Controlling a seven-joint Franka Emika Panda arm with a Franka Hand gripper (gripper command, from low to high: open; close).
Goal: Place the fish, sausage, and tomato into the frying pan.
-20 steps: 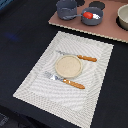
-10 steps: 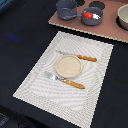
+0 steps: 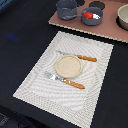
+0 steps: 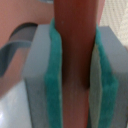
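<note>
In the wrist view my gripper (image 4: 75, 75) is shut on the sausage (image 4: 75, 40), a reddish-brown rod held upright between the green pads (image 4: 51, 75). A grey curved rim (image 4: 15, 47) shows beside the fingers. In the exterior view the blue-grey frying pan (image 3: 98, 21) stands on the brown board at the back. The red tomato (image 3: 88, 15) lies inside it, with a small pale piece, perhaps the fish (image 3: 97, 16), next to it. The arm and gripper are out of the exterior view.
A deeper grey pot (image 3: 65, 9) stands to the exterior view's left of the pan and a beige bowl (image 3: 123, 17) to its right. On the striped placemat (image 3: 35, 82) are a tan plate (image 3: 67, 66) and an orange-handled knife (image 3: 80, 57) and fork (image 3: 67, 81).
</note>
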